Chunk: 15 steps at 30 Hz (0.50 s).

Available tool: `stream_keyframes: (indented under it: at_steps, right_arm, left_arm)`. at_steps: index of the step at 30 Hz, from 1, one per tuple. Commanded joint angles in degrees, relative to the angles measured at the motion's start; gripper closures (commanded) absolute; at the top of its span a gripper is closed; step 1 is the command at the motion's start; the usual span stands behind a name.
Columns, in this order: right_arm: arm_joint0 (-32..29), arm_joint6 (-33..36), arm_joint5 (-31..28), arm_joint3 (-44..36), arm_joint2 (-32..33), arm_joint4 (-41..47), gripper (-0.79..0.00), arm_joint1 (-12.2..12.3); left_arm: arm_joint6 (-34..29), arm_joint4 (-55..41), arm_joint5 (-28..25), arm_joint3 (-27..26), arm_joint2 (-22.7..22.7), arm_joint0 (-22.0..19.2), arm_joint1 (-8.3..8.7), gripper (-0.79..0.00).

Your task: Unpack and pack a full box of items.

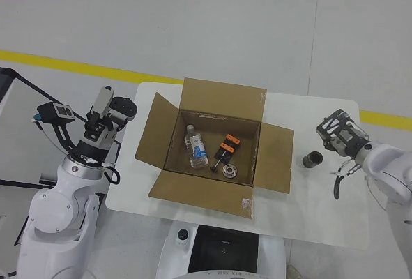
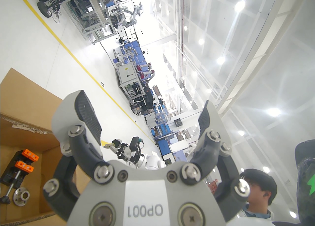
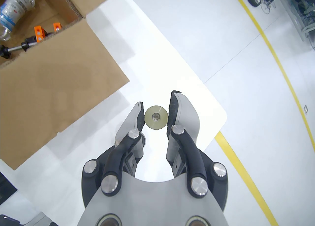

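1. Step in hand (judged): unpacking. The cylinder [image 1: 312,160] stands upright on the table [image 1: 310,209], right of centre in the top view and just right of the box [image 1: 274,159]. The bottle [image 1: 196,146], vise [image 1: 226,145] and flange [image 1: 227,169] lie inside the box.
2. Right gripper [image 3: 157,104]: in its wrist view, you see it at lower centre, holding a round item apart from the cylinder. The jaws are spread only a little, just as wide as that item, with one pad on each side.
3. Contact: in the top view the cylinder appears apart from the gripper, and the jaws are closed on another item, off to the side of it.
4. Doing it well: keep the jaws closed on the item until it is set down. When you are withdrawing, spread the jaws wider first and rise straight, so that no pad drags the item over.
5. Left gripper [image 2: 144,99]: at the left of the top view, beside the box and tilted upward. Its jaws are spread wide and hold nothing.
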Motion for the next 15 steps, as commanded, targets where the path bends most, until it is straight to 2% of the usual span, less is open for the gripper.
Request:
stream_keyframes:
  at_steps: [1, 5, 15]
  right_arm:
    - [-2.02, -2.90, -0.35, -2.04, -0.14, -1.18, 0.000, -0.01]
    - [-2.94, -5.70, -0.39, -5.53, -1.60, -2.91, 0.000, -0.11]
    - [0.69, -8.85, -2.24, -8.37, -8.64, -4.92, 0.000, -0.60]
  left_arm:
    - [0.00, 0.00, 0.00, 0.00, 0.00, 0.00, 0.00, -0.785]
    - [0.00, 0.00, 0.00, 0.00, 0.00, 0.00, 0.00, -0.785]
    - [0.00, 0.00, 0.00, 0.00, 0.00, 0.00, 0.00, -0.785]
